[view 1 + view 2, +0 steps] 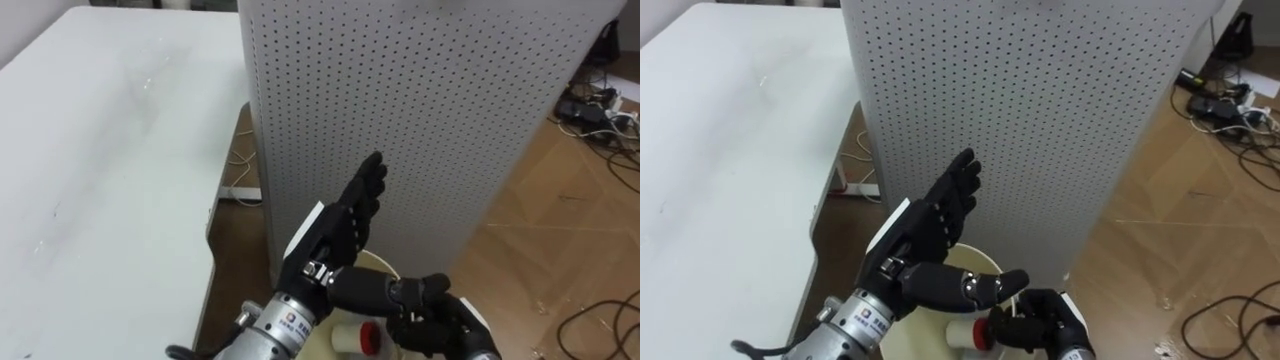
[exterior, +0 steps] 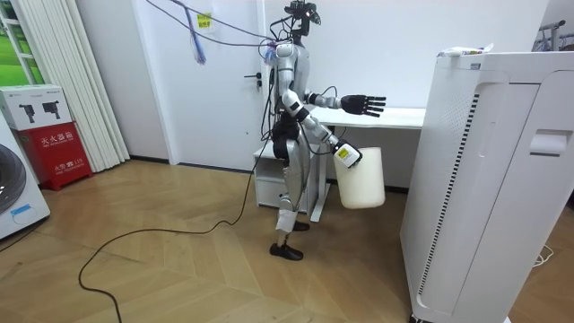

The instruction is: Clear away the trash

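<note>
- We see a wood floor (image 2: 224, 287) under white walls (image 2: 466, 27).
- A white surface (image 1: 100, 150) lies left of a tall perforated cabinet (image 1: 400, 100).
- Far left, we note a red box (image 2: 56, 152).

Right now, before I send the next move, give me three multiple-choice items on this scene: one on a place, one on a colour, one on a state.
1. Where is the white bin? A on the table; B hanging from the right hand; C on the floor.
2. What colour is the perforated air purifier? A black; B red; C white.
3. How is the left hand? A open, fingers straight; B a fist; C gripping the table edge.
Answers: 1 B, the right hand's fingers curl on the bin, which hangs off the floor in the room view. 2 C, its dotted panel is white. 3 A, it is raised and holds nothing.
</note>
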